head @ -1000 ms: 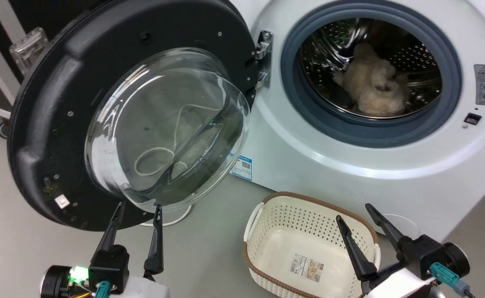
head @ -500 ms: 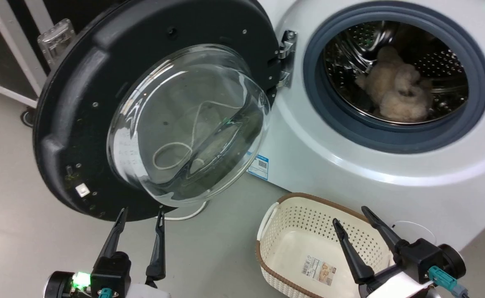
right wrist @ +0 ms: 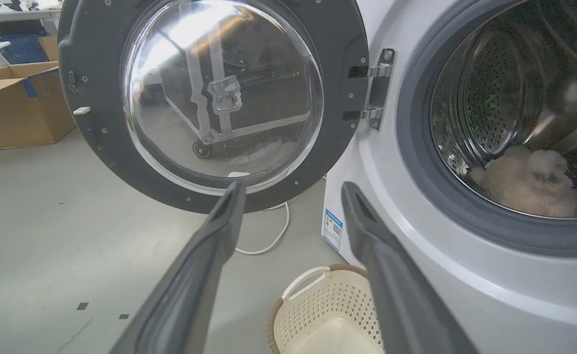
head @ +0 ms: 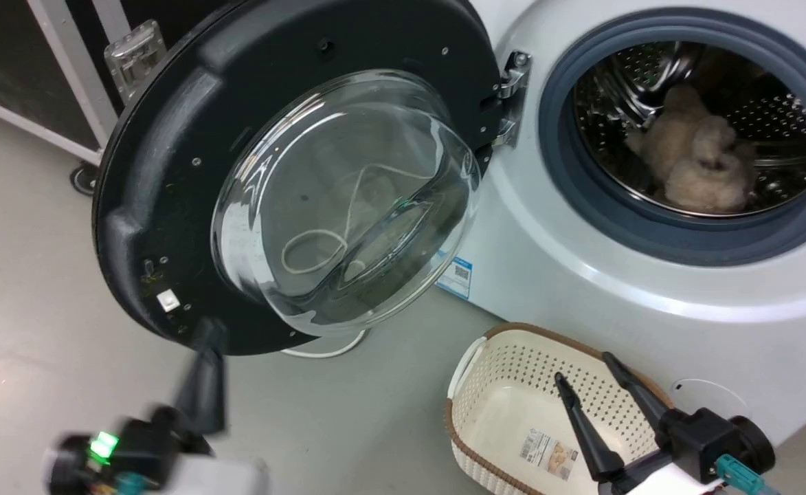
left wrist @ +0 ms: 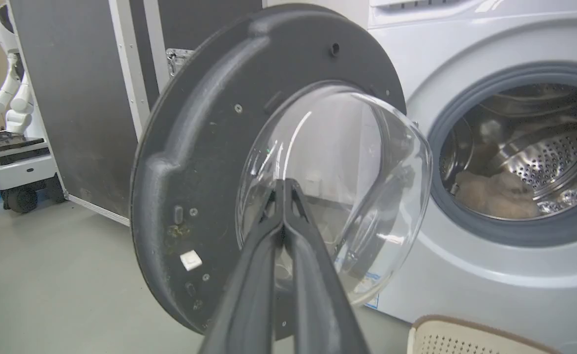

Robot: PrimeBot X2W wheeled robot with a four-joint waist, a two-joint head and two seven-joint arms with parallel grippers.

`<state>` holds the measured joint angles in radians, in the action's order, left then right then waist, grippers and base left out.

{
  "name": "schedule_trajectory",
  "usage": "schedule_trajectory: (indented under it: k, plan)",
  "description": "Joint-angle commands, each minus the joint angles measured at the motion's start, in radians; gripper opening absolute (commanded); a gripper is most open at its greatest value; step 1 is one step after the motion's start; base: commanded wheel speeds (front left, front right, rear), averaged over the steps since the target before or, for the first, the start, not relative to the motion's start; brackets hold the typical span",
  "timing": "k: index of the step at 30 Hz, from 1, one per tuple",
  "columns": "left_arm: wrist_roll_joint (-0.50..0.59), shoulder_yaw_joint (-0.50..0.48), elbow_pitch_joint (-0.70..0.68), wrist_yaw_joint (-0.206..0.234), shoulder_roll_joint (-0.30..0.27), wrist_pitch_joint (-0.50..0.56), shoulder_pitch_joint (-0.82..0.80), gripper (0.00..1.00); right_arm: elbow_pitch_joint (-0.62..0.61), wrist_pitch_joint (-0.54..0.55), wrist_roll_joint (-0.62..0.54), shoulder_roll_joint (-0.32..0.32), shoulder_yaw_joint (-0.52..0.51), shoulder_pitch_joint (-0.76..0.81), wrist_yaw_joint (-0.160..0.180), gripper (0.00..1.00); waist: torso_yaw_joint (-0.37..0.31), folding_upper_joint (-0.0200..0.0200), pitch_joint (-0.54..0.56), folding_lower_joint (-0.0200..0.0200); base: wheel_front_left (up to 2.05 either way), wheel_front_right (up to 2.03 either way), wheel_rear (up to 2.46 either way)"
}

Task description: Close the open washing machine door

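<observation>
Left tool point(left wrist: 284, 184) pinched narrow, aimed at the washing machine door point(left wrist: 195, 162) hanging wide open beside the washing machine point(left wrist: 490, 44): risks skidding off the curved glass bowl point(left wrist: 347, 187) instead of swinging it shut.

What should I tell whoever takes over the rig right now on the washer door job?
Left gripper: shut, empty, pointing at the washing machine door; contact cannot be told.
Right gripper: open, empty, near the laundry basket.
Door stands wide open on its hinge, left of the washing machine drum mouth; fluffy beige laundry lies inside the drum.
Done: nothing yet. Left: push the door shut until it latches.
</observation>
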<state>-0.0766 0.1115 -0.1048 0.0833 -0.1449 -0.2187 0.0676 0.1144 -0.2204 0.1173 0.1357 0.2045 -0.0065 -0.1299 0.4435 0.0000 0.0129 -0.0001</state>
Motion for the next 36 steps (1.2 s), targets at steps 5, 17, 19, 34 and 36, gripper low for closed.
schedule_trajectory:
  k: [5,17,19,34,36]
  plan:
    - [-0.105,-0.12,-0.084,-0.031,-0.004,-0.019,-0.093,0.0,-0.017,-0.018,-0.004,0.005,-0.012,0.035,-0.001,1.0,0.013,0.0,-0.024,0.0001,0.0,0.0,0.0]
    - [-0.618,-0.488,0.121,-0.069,-0.174,0.197,-0.456,0.0,-0.031,-0.041,-0.003,0.048,0.039,0.005,-0.001,1.0,-0.055,0.0,-0.111,0.0001,0.0,0.0,0.0]
    - [-0.68,-0.517,0.194,-0.056,-0.205,0.272,-0.506,0.0,-0.029,-0.041,-0.001,0.046,0.049,-0.001,-0.001,1.0,-0.07,0.0,-0.119,0.0001,0.0,0.0,0.0]
    - [-1.048,-0.578,0.455,0.003,-0.24,0.787,-0.617,0.0,-0.017,-0.041,0.021,0.053,0.06,-0.028,-0.001,1.0,-0.142,0.0,-0.126,0.0001,0.0,0.0,0.0]
    - [-1.085,-0.578,0.431,-0.015,-0.233,0.842,-0.592,0.0,-0.014,-0.041,0.021,0.048,0.053,-0.025,-0.001,1.0,-0.144,0.0,-0.118,0.0001,0.0,0.0,0.0]
